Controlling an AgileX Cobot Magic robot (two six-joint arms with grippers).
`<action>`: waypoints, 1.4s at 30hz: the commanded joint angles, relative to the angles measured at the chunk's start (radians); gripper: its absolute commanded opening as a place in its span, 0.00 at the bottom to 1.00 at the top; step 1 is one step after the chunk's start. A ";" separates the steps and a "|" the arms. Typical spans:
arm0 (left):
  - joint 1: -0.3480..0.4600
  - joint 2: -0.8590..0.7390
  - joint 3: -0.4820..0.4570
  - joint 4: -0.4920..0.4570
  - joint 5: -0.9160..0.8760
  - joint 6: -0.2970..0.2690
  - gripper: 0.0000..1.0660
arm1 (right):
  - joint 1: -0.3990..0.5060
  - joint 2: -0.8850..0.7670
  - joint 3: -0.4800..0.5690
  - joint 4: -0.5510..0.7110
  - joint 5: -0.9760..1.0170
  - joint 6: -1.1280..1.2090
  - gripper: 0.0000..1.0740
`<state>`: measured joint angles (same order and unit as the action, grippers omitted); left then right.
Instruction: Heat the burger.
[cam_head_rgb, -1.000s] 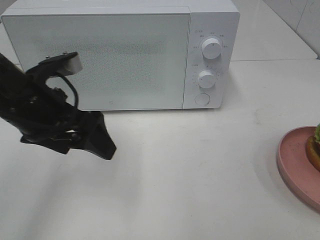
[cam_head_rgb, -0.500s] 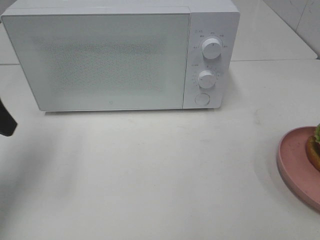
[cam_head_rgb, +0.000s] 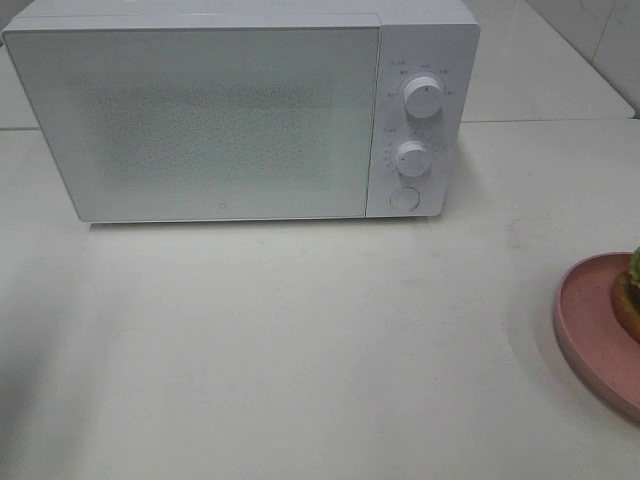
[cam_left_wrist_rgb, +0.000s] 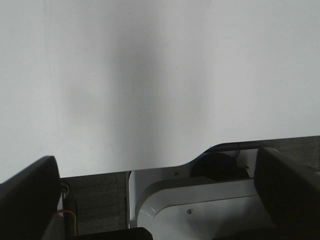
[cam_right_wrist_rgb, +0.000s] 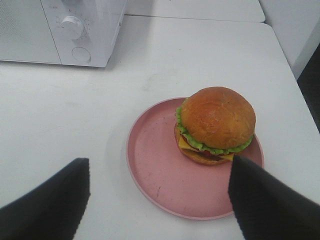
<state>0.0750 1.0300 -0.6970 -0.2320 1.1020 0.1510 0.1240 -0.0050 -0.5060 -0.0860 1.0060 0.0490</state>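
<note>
Your left arm has withdrawn from the high view; its left gripper (cam_left_wrist_rgb: 160, 200) now hangs spread and empty over bare table by the edge. Your right gripper (cam_right_wrist_rgb: 160, 197), also spread and empty, hovers above the burger (cam_right_wrist_rgb: 216, 125), which sits on the pink plate (cam_right_wrist_rgb: 160, 175), well apart from the microwave (cam_head_rgb: 240, 110). Its door (cam_head_rgb: 200, 120) is closed, and the job appears to be finished.
</note>
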 joint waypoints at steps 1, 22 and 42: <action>0.003 -0.072 0.018 0.019 0.012 -0.022 0.92 | -0.007 -0.030 0.005 0.001 -0.013 -0.011 0.70; -0.009 -0.653 0.153 0.086 0.010 -0.025 0.92 | -0.007 -0.030 0.005 0.001 -0.013 -0.011 0.70; -0.014 -1.064 0.177 0.112 -0.026 -0.023 0.92 | -0.007 -0.030 0.005 0.001 -0.013 -0.011 0.70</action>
<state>0.0670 -0.0030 -0.5210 -0.1230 1.0910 0.1350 0.1240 -0.0050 -0.5060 -0.0860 1.0060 0.0490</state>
